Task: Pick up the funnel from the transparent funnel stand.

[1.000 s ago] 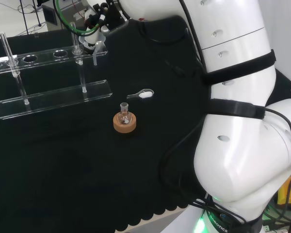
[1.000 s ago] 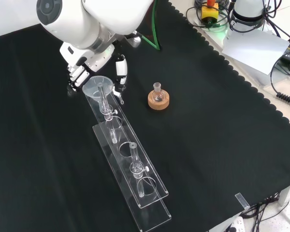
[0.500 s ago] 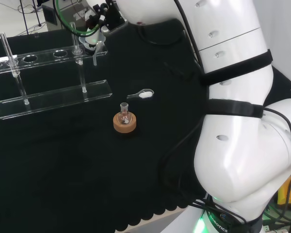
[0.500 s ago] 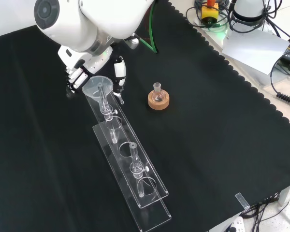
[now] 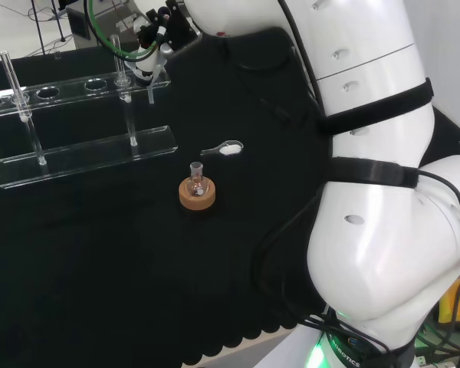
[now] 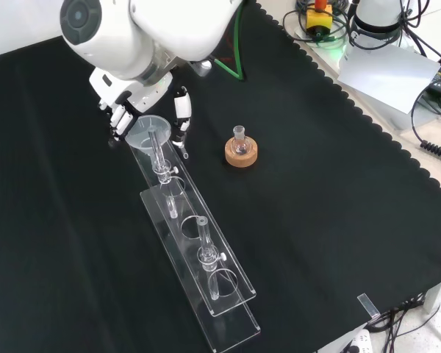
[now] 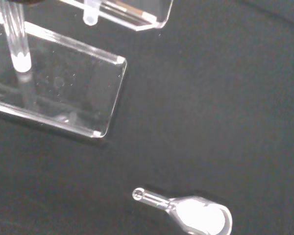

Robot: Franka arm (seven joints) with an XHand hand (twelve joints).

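Clear funnel [image 6: 150, 129] sits in the stand's [image 6: 198, 250] end hole as the robot hand [image 6: 178, 118] has edged closer, fingers apparently flanking its rim (not yet gripping, I judge).

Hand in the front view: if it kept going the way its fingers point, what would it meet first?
Most likely the funnel: the hand has fingers on either side of its bowl, at the far end of the clear stand. Depth is hard to judge.
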